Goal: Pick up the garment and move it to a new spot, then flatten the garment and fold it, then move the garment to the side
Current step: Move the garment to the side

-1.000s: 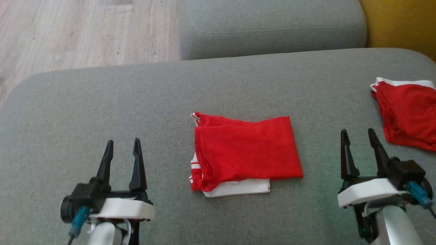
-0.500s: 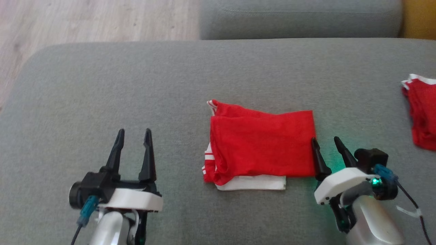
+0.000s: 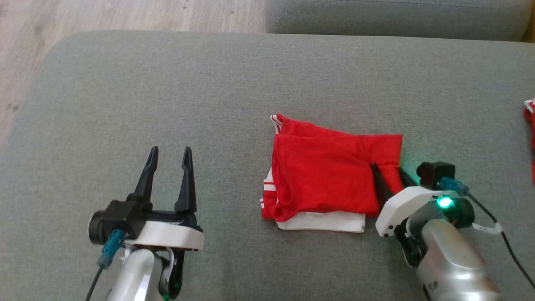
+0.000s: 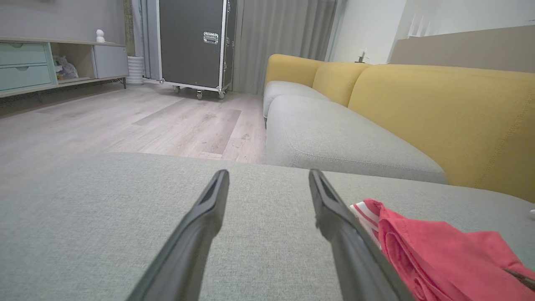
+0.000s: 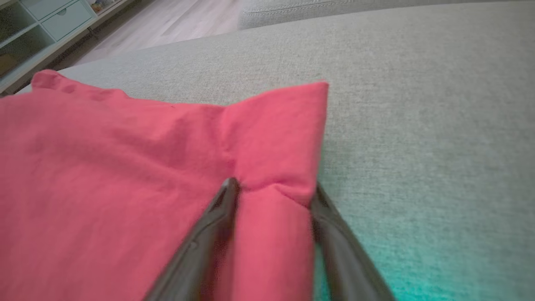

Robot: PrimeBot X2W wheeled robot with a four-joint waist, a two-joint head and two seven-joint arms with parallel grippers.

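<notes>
Grey woven fabric covers the broad sofa cushion (image 3: 209, 83) that spans the head view, with pale wooden floor (image 3: 125, 12) beyond its far-left corner. In the left wrist view a yellow backrest (image 4: 439, 104) rises behind the next seat along.

The red garment (image 3: 330, 175) lies folded into a rough rectangle a little right of the cushion's middle. A white layer pokes out along its near edge and striped trim shows at its left corners.

The right gripper (image 3: 386, 169) sits at the garment's right edge, its two fingers spread and straddling a raised fold of red cloth. The right wrist view shows the fabric puckered between them, though whether they already pinch it is hard to judge.

The left gripper (image 3: 169, 150) hangs over bare cushion well left of the garment, fingers parted and holding nothing.

A sliver of another red cloth (image 3: 530, 125) shows at the far right edge. A green light (image 3: 444, 203) glows on the right wrist.
</notes>
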